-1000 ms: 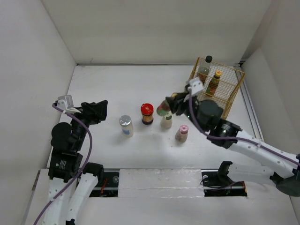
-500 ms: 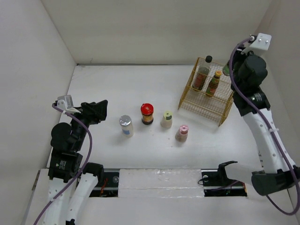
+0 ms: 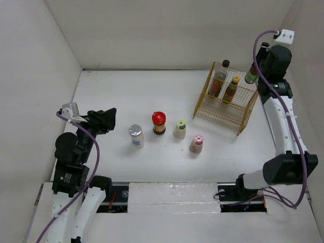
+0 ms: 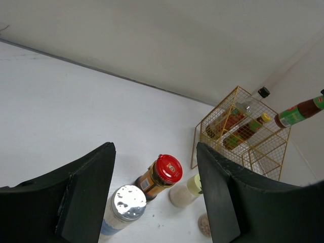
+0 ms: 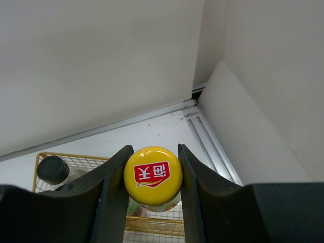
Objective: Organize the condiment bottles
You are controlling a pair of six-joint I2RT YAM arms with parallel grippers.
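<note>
**Fig.** Transfer step: a bottle is being carried to the gold wire basket (image 3: 217, 123). R gripper (image 5: 153, 152) pinches the yellow-cap bottle (image 4: 298, 112) at the cap, raised near the basket's far-right corner. Basket holds the black-cap bottle (image 3: 219, 81) & 2nd yellow-cap bottle (image 3: 231, 89). L gripper (image 4: 154, 167) is spread and holds nothing. Silver-cap (image 3: 135, 135), red-cap (image 3: 159, 123), pale-green-cap (image 3: 180, 128) & pink-cap (image 3: 196, 144) bottles stand on the table. Next move probably calls for lowering into a free spot w/o clipping rim or neighbours, then release.

Left pincer (image 4: 154, 152) agape, framing red-cap jar (image 4: 167, 169) & silver-cap jar (image 4: 129, 196); gold wire basket (image 4: 243, 132) farther R.
</note>
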